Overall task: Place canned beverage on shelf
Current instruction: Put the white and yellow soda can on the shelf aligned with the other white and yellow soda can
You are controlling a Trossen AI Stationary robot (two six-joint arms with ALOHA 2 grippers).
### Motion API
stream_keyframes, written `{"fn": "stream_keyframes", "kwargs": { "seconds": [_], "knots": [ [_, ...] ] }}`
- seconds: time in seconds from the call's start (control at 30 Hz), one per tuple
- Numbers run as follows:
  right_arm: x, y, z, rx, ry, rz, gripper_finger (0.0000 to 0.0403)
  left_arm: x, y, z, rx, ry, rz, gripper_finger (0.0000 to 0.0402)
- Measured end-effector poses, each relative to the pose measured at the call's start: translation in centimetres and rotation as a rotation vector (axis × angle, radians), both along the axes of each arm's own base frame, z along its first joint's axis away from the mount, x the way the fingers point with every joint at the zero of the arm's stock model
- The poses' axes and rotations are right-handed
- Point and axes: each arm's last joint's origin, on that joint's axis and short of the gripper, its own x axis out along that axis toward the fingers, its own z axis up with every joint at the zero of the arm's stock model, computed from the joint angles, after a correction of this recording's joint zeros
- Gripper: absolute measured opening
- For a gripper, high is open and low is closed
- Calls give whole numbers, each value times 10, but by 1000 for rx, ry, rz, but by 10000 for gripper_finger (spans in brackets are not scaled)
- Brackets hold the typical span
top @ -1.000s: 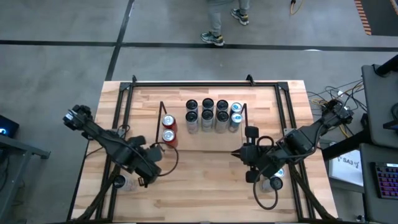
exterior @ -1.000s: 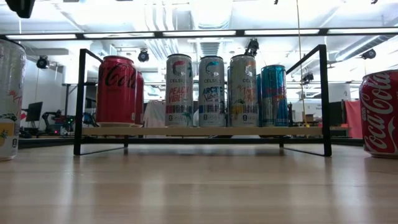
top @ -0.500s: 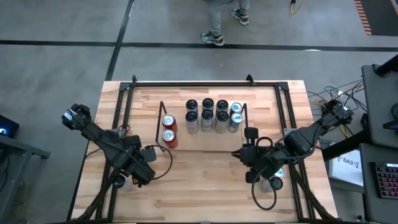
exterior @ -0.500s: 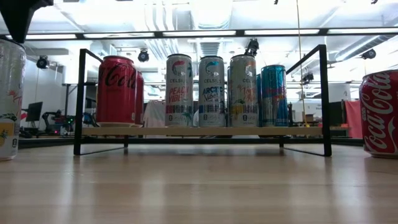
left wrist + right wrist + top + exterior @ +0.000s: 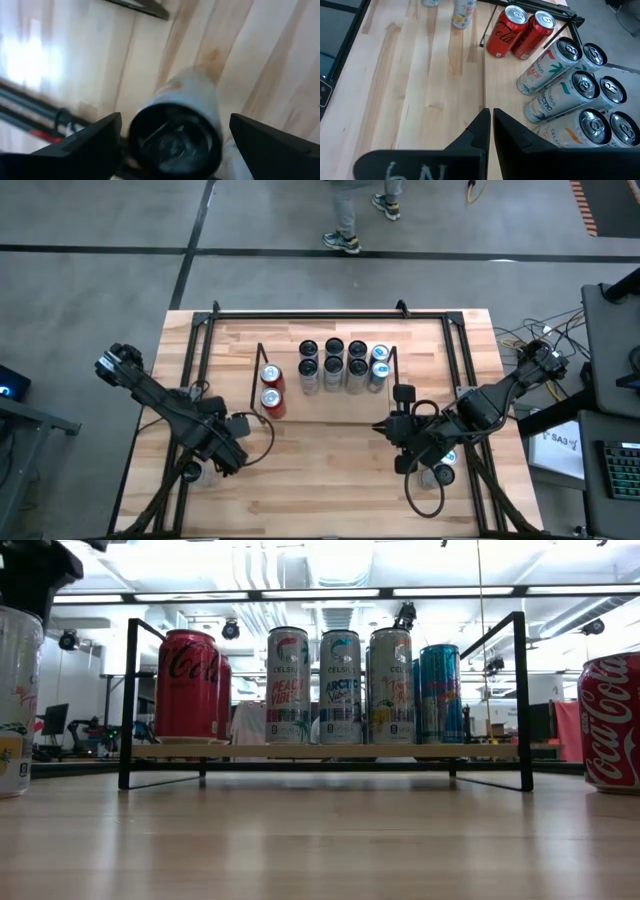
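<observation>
Left gripper [image 5: 172, 137] spread wide above a white can [image 5: 182, 120] well off the shelf's [image 5: 325, 418] left end, positioned to grasp; right gripper [image 5: 490, 122] pressed together, waiting.

My shelf [image 5: 325, 752] holds red cans [image 5: 188, 685] on the left and tall slim cans [image 5: 340, 686] beside them. A pale can [image 5: 18, 700] stands near me at far left, a red one [image 5: 610, 722] at far right.

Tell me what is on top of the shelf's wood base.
The shelf carries two red cola cans at one end, six tall slim cans in three rows of two, and two blue cans. In the low view the front cans cover most of the back ones.
</observation>
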Motion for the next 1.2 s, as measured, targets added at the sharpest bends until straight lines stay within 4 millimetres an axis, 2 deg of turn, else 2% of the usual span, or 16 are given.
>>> {"fn": "stream_keyframes", "kwargs": {
  "seconds": [0.13, 0.2, 0.33, 0.4, 0.53, 0.67, 0.87, 0.97, 1.07, 1.2],
  "knots": [
    [0, 0, 0, -1, 0, 0, 13, 1, -1, -11, -8, -10, -3, 340],
    [0, 0, 0, 0, 0, -1, 13, 0, 0, -15, -10, 6, 3, 318],
    [0, 0, -1, -2, 0, -2, 13, 1, -2, -15, -32, 23, -3, 247],
    [0, 0, -3, -7, 7, -2, 13, 2, -3, -12, -37, 21, -21, 247],
    [1, 0, -11, -16, 20, -3, 13, 8, -8, 5, -67, -38, -56, 247],
    [4, 2, -21, -4, 9, -8, 13, 15, -14, 31, -89, -141, -99, 247],
    [11, 7, -37, 21, -35, 4, 13, 36, -32, 74, -13, -397, -287, 247],
    [14, 9, -44, 30, -62, 15, 13, 48, -40, 90, 10, -469, -375, 247],
    [16, 11, -46, 56, -94, 22, 13, 61, -49, 98, 53, -506, -455, 247],
    [21, 16, -49, 132, -140, 89, 13, 78, -61, 100, 137, -503, -578, 247]
  ]
}}
